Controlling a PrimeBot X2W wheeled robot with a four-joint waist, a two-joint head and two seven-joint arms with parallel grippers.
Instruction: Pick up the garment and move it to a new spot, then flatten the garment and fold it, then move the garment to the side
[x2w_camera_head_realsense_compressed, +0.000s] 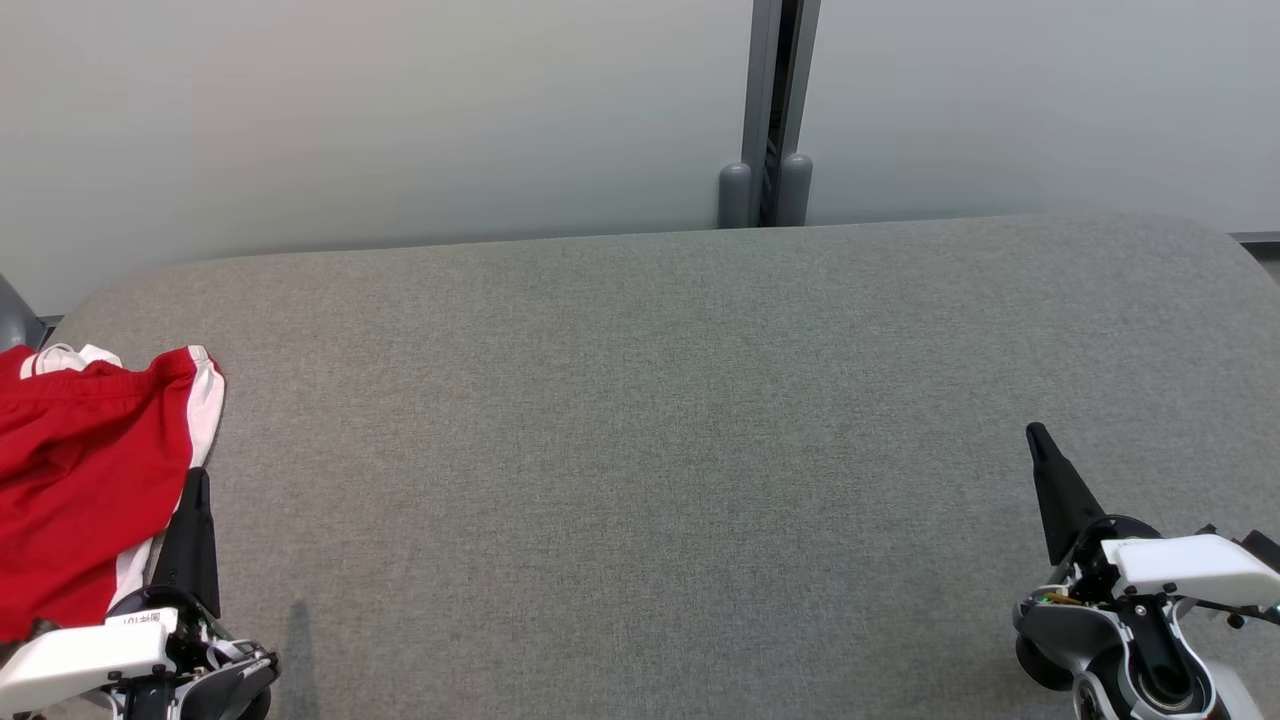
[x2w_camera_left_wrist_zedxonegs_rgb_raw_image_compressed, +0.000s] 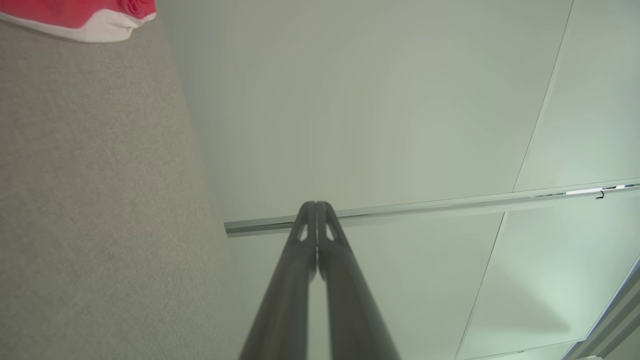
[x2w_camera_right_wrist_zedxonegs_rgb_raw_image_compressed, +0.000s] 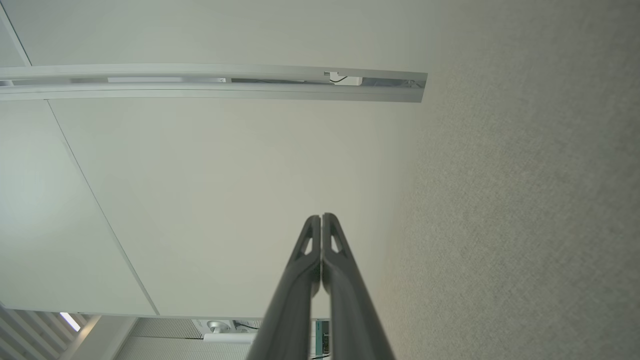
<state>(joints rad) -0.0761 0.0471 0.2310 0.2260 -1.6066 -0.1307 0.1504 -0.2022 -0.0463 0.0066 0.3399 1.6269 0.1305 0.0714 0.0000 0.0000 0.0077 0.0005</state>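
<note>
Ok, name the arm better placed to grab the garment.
Left. The left arm, jaws shut, lies beside the red-and-white fabric garment at the grey table's left edge; the right arm is far off.

Item 1: small white sticker (x2w_camera_head_realsense_compressed: 135, 620) bearing one short line of dark printed characters. It is fixed to the upper edge of the white plastic wrist housing (x2w_camera_head_realsense_compressed: 80, 655) behind the left gripper (x2w_camera_head_realsense_compressed: 198, 478), as seen in the head view. The characters are too small and blurred to make out. Legible text, brands, numbers or signs: none.
</note>
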